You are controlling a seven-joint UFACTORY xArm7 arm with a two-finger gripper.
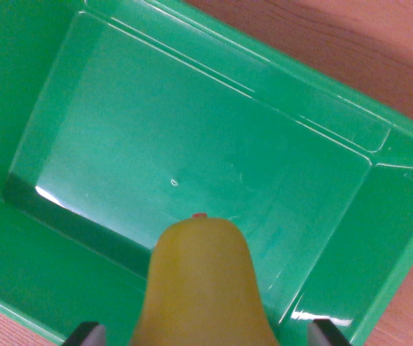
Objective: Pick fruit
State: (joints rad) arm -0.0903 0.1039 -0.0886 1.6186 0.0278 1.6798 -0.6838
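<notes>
Item: yellow pear-shaped plastic fruit (200,288), bottom centre of frame, held betw. dark gripper (206,335) fingertips, closed on its wide base. Below it: green rectangular plastic bin (379,238), floor bare. Step, est.: carry done, release pending. Next: lower, open. Clearance: walls well apart; pink-brown table (350,43) upper right.

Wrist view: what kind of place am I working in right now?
Likely a tabletop sorting station: a green plastic bin on a reddish wooden surface, with a yellow pear held above the bin between the gripper fingertips.
</notes>
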